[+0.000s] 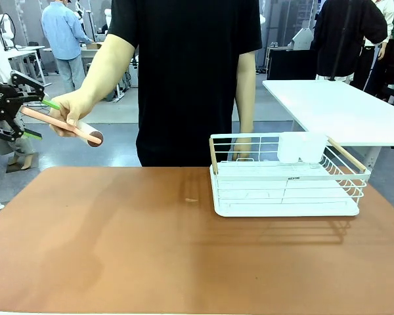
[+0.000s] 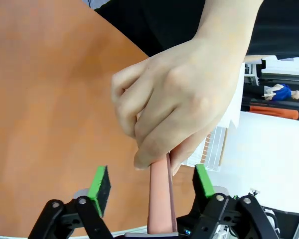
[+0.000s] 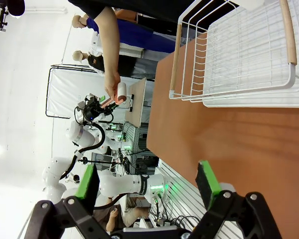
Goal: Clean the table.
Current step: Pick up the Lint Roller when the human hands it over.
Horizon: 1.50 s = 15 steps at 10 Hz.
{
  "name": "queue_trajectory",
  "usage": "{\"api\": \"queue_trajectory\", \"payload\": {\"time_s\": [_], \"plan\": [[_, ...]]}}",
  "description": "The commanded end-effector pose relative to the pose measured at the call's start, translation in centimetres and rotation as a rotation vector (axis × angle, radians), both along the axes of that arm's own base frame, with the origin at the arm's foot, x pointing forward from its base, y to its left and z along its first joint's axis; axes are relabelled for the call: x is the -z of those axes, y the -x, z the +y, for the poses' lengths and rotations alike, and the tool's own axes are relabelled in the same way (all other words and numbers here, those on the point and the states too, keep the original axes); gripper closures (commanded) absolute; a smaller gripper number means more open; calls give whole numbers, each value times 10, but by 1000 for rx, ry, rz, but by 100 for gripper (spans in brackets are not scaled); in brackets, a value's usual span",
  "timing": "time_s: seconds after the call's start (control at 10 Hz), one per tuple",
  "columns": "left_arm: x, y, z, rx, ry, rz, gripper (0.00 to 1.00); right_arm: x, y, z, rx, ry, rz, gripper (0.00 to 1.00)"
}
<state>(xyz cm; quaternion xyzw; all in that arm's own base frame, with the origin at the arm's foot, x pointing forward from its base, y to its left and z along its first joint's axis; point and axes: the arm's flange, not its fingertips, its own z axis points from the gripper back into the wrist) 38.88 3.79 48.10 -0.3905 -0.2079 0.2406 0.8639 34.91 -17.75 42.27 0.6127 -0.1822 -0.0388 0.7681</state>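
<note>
Hand [image 2: 184, 94] at upper left holding pink-handled roller [image 2: 159, 204] between spread, non-touching pads of left gripper [image 2: 152, 186]; right gripper [image 3: 147, 180] likewise spread over table [image 1: 118, 249], lower frame.

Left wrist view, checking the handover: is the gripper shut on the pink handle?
No, the left gripper is open, pads clear of the pink handle the person's hand holds.
</note>
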Motion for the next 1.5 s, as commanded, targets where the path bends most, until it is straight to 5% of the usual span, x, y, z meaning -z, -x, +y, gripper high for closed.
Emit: {"api": "queue_trajectory", "payload": {"time_s": [0.0, 0.6, 0.7, 0.8, 1.4], "plan": [[7, -6, 1, -10, 7, -21, 33, -3, 0, 0, 7, 0, 6, 0], [10, -9, 7, 0, 32, -22, 92, -3, 0, 0, 7, 0, 6, 0], [6, -10, 9, 6, 36, -27, 88, -3, 0, 0, 7, 0, 6, 0], [1, -10, 11, 15, 51, -36, 100, -3, 0, 0, 7, 0, 6, 0], [3, -6, 9, -9, 20, 6, 100, -3, 0, 0, 7, 0, 6, 0]]}}
